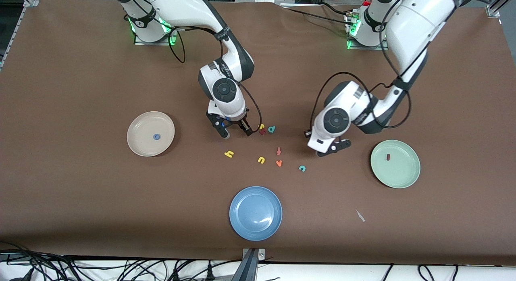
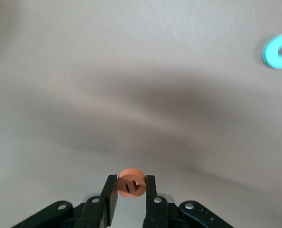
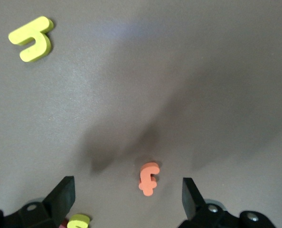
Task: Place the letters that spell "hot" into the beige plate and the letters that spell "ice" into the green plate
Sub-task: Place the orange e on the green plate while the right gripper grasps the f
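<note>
A brown table [image 1: 80, 200] carries three plates, and the blue plate [image 1: 255, 213], nearest the front camera, serves as the landmark. Farther from the camera than it, toward the right arm's end, sits the beige plate [image 1: 150, 133] with the blue "o" [image 1: 156, 137] in it. Toward the left arm's end sits the green plate [image 1: 395, 163] with the dark red "i" [image 1: 388, 156] in it. Between them, farther from the camera than the blue plate, lie the yellow "h" [image 1: 229, 154], a yellow "n/u" letter [image 1: 261, 160], an orange "v" [image 1: 279, 163], the orange "t" [image 1: 278, 151], the teal "c" [image 1: 302, 168] and a teal "d" [image 1: 272, 129]. The left claw [image 2: 131, 190] pinches the orange "e" [image 2: 130, 183] above bare table well short of the green plate. The right claw [image 3: 126, 192] is spread wide over the letters.
</note>
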